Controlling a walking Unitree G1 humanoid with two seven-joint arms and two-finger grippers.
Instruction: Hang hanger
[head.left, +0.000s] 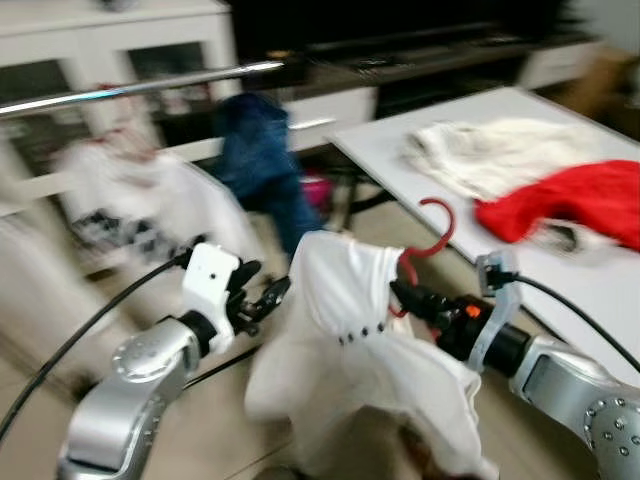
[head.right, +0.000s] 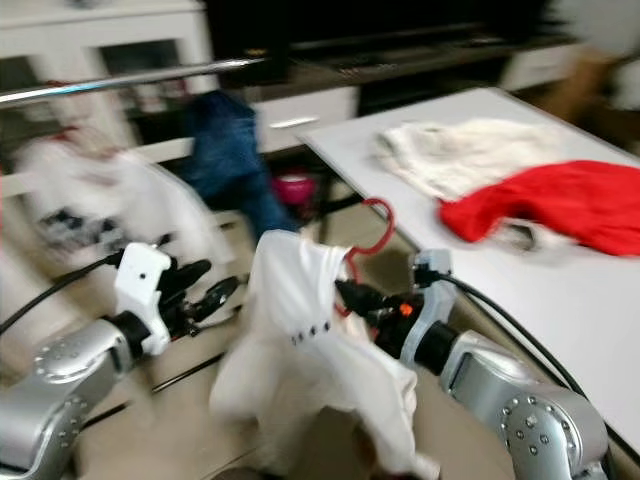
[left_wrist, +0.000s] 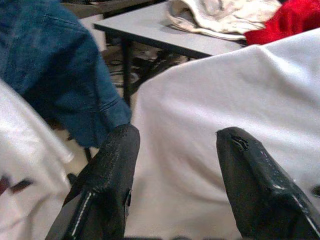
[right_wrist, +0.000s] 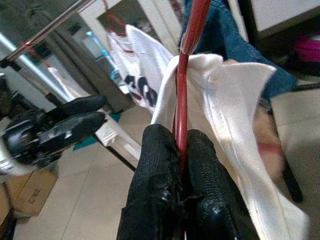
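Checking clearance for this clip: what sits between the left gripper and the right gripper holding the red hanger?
The white shirt draped on the red hanger hangs between the open left gripper and the right gripper, as the left eye view shows.

Garment on hanger (head.left: 428, 232) between left gripper (head.left: 262, 296) and right gripper (head.left: 405, 293), rail (head.left: 140, 88) behind, table (head.left: 600, 290) at right bearing clothes (head.left: 500, 152)

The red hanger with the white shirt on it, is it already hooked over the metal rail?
No. The red hanger is pinched in the right gripper, well below the metal rail, its hook free in the air.
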